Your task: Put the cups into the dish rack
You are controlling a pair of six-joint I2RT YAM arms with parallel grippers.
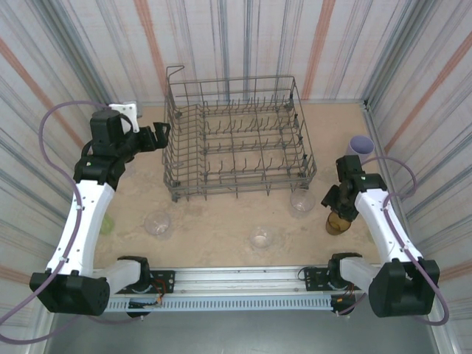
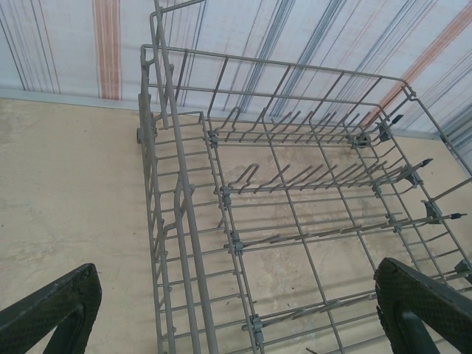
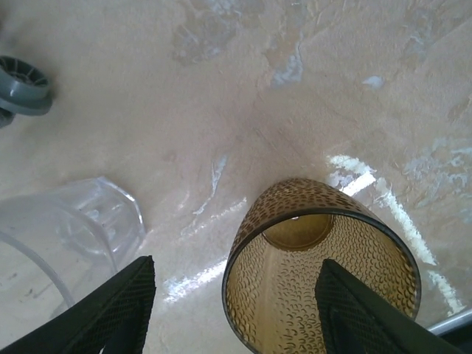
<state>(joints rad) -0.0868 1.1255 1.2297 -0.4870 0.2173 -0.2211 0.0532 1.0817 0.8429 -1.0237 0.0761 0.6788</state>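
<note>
Cups: every one in view stood on the table point(image 1: 214, 221), outside the dish rack point(image 1: 174, 147).
Amber cup point(image 3: 310, 243): upright, near the rack's near right corner. Your right gripper point(image 3: 236, 264) hung over it, fingers apart, the left one short of the rim.
Clear cups: one point(image 1: 302, 200) beside the amber, two point(image 1: 157, 223) point(image 1: 259, 237) before the rack.
Lavender cup point(image 1: 361, 145): by the right wall.
Your left gripper point(image 2: 236, 269): spread wide, empty, at the rack's left side.

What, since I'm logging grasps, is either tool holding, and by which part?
Nothing yet: right tool straddles rim of the amber cup, unclamped; left tool open, empty.
</note>
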